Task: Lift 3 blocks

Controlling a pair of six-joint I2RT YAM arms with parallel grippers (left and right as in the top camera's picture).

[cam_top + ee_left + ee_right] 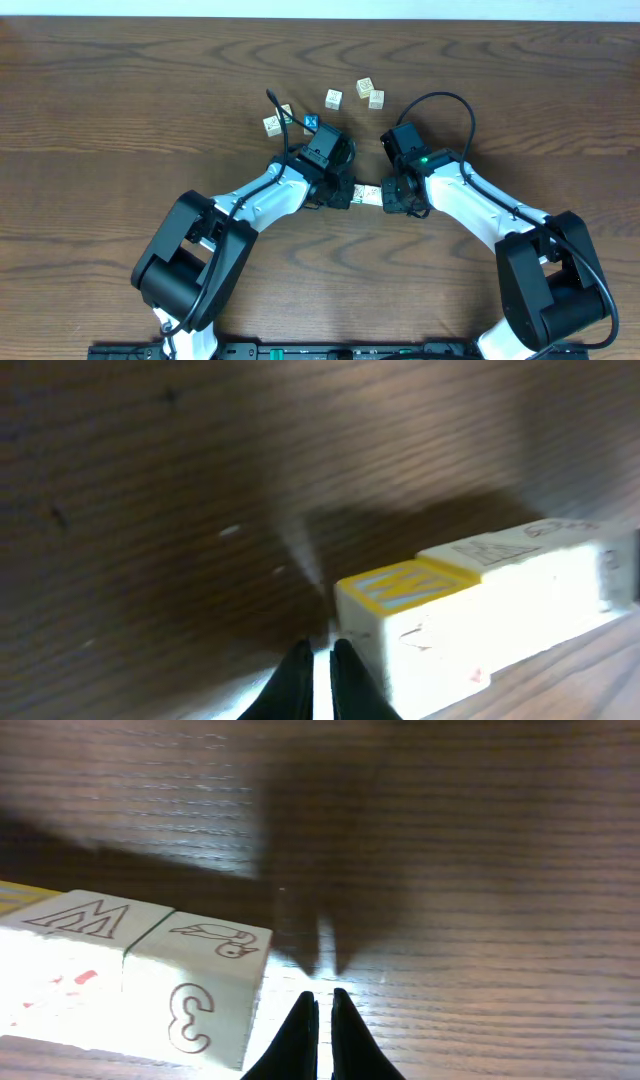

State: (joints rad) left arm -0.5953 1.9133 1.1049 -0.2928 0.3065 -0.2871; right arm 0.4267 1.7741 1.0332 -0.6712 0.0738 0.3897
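Closest to each wrist camera are the black claw tips. Both the left claw [320, 652] and the right claw [322, 1002] are squeezed together, with only a thin crack between the two fingers, and nothing is caught inside either one. Biggest of all is the brown wooden table [100, 100], which lies under everything. Next come the left arm [250, 205] and the right arm [480, 205], white and black, reaching in from each side toward the blocks [366, 193]. These three blocks are lined up end to end in a short row, side touching side, and the row sits between the two claws. At the left end of the row, the left claw is right up against the block with the yellow top [400, 588]. At the right end of the row, the right claw is just beside the block with a bird and a 3 [205, 985]. I cannot tell if the claws really touch the row, or if the row rests on the table. In the middle of the row is the block with a W [75, 920]. Past the row, on the side away from the robot, five pale cubes [333, 98] lie loose, well apart from it. A small blue cube [310, 124] lies among them, also on the far side of the row.
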